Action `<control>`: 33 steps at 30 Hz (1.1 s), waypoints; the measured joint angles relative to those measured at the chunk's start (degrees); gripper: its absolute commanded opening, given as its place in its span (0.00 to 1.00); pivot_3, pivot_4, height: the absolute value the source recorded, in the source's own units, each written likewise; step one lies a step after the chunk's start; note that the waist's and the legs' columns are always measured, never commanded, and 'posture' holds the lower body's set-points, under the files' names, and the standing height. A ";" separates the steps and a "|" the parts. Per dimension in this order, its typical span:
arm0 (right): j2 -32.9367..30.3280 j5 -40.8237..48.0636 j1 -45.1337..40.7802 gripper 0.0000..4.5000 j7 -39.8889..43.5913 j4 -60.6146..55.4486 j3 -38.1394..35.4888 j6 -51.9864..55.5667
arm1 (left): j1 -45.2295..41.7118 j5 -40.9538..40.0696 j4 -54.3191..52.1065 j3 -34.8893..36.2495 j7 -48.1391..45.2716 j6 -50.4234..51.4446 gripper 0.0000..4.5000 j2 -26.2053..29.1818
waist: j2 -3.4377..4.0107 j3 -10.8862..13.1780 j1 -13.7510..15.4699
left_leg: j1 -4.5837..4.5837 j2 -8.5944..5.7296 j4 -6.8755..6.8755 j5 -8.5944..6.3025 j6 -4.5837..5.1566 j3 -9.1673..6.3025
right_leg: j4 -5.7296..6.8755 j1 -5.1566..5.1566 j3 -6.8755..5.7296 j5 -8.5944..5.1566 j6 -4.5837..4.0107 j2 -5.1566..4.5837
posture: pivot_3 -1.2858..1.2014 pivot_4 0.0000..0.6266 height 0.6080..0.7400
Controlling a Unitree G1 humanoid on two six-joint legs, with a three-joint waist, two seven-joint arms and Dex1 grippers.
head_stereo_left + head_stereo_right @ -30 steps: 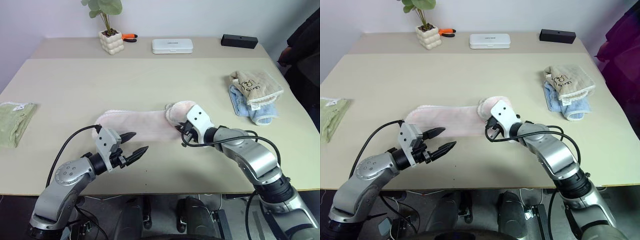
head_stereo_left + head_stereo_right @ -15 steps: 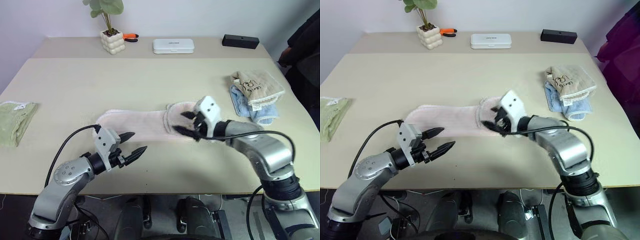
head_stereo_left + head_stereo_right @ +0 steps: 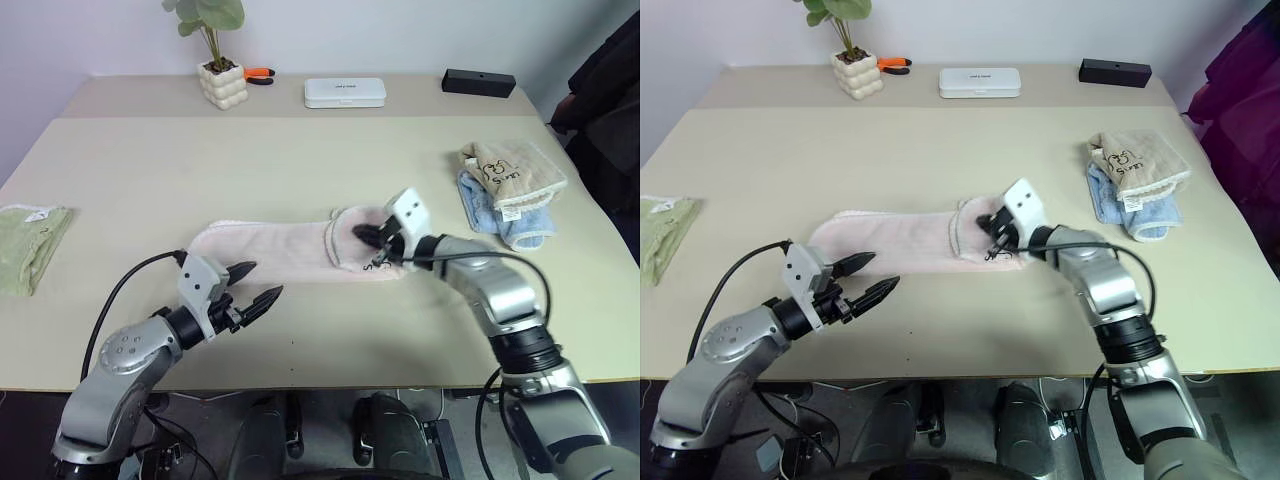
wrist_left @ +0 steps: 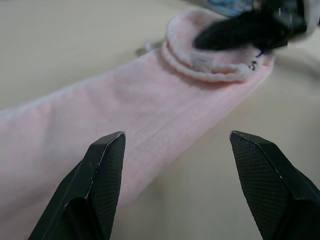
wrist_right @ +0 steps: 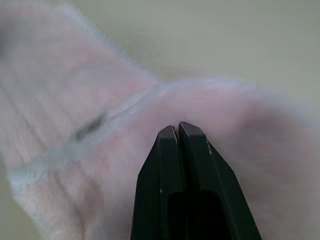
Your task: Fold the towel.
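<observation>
The towel (image 3: 270, 250) is a pale pink fluffy cloth lying as a long band across the middle of the table (image 3: 300, 160). Its right end is folded back over itself, showing white edging. My right gripper (image 3: 366, 235) rests on that folded end. In the right wrist view its fingers (image 5: 170, 150) are shut tight together with no cloth between them. My left gripper (image 3: 258, 283) hovers open just in front of the towel's left half, fingers wide apart. In the left wrist view the towel (image 4: 100, 125) runs ahead of my left gripper (image 4: 177, 135).
Beige and blue folded towels (image 3: 510, 185) lie at the right, a green folded towel (image 3: 25, 245) at the left edge. Along the far side stand a potted plant (image 3: 222, 82), orange-handled pliers (image 3: 260, 73), a white case (image 3: 345, 92) and a black box (image 3: 479, 82). A person (image 3: 610, 100) stands at the far right.
The right gripper let go at the fold's front edge, lifted open, then came down shut on top of the folded end. The left gripper drifted slightly left, still open.
</observation>
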 measured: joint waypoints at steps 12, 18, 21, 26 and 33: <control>-4.91 3.48 -5.06 0.73 8.59 -9.48 -5.09 -0.08 | 9.05 -12.07 -6.35 11.71 16.15 9.11 1.00 -11.86 | -0.06 -0.03 0.17 | 0.36 0.08 -0.04 -0.03 0.01 -0.07 | -0.08 0.38 0.04 -0.01 -0.01 -0.09 | 0.52 0.24 0.53; -4.82 5.47 -5.30 0.99 11.93 -16.13 -3.50 1.39 | 7.60 -29.99 -4.99 18.84 30.37 17.03 1.00 -16.78 | -0.08 -0.02 0.33 | 0.38 0.07 -0.03 -0.05 0.04 -0.10 | -0.13 0.46 0.03 -0.01 -0.01 -0.11 | 0.52 0.24 0.53; -4.61 5.55 -3.23 0.99 12.75 -18.84 -2.04 1.25 | 1.93 -37.57 -1.15 21.00 37.92 18.39 1.00 -17.51 | -0.13 -0.05 0.53 | 0.49 0.05 -0.03 -0.05 0.04 -0.16 | -0.18 0.64 -0.02 -0.01 -0.01 -0.10 | 0.52 0.24 0.53; -4.68 4.69 0.15 0.99 13.03 -19.39 0.25 0.61 | -5.20 -45.07 4.95 23.42 46.13 18.70 1.00 -17.14 | -0.15 -0.06 0.25 | 0.58 0.02 -0.03 -0.05 0.05 -0.15 | -0.19 0.70 -0.02 0.00 -0.01 -0.07 | 0.52 0.24 0.53; -4.69 4.06 1.24 1.00 11.85 -22.47 0.66 0.66 | -7.74 -47.01 8.99 22.83 49.45 19.04 0.39 -16.03 | -0.16 -0.06 0.41 | 0.56 -0.03 -0.03 -0.04 0.03 -0.15 | -0.21 0.71 -0.02 0.00 -0.01 -0.04 | 0.52 0.24 0.53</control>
